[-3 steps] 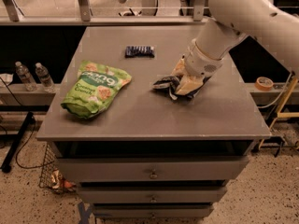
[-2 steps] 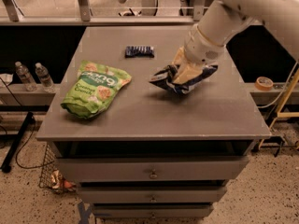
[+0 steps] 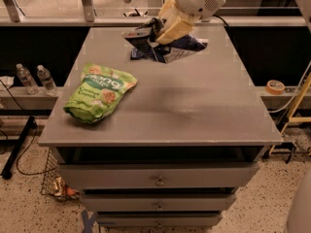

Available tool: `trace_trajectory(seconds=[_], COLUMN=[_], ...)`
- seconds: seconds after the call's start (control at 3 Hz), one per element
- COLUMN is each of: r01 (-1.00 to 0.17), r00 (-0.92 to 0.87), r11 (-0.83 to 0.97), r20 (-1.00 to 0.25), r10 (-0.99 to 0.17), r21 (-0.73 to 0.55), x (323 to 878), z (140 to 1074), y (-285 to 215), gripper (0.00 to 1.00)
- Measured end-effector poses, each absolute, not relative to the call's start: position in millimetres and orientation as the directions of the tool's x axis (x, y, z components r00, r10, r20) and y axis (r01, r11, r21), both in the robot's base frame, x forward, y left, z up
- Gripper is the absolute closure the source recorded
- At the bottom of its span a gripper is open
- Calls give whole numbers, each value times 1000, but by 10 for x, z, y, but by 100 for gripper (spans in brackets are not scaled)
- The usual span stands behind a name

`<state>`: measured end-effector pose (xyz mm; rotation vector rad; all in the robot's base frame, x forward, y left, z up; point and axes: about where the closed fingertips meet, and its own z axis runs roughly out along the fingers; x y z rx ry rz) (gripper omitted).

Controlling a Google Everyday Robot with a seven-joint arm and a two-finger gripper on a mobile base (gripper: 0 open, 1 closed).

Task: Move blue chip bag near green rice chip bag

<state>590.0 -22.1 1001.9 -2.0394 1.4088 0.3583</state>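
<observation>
The blue chip bag is crinkled navy with white edges and hangs in the air above the back of the grey table. My gripper is shut on its top and holds it well clear of the tabletop. The green rice chip bag is lime green with white lettering. It lies flat near the table's left front, well to the left of and in front of the held bag.
A small dark-blue wrapped bar lies at the back, partly hidden behind the held bag. Two water bottles stand on a low shelf at left. A tape roll sits at right. Drawers are below the tabletop.
My gripper has lifted the blue chip bag off the table and carried it up and to the left. The green bag has not moved.
</observation>
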Motion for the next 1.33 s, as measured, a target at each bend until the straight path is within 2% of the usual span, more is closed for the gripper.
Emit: trace_trajectory(seconds=[0.67, 1.33], r01=[-902, -927], r00=[429, 373], r11=[-285, -304], r20=[-597, -626], r10=[-678, -685], r21=[-325, -219], x=[5857, 5783], z=[10002, 9359], y=[300, 604], gripper=[100, 100])
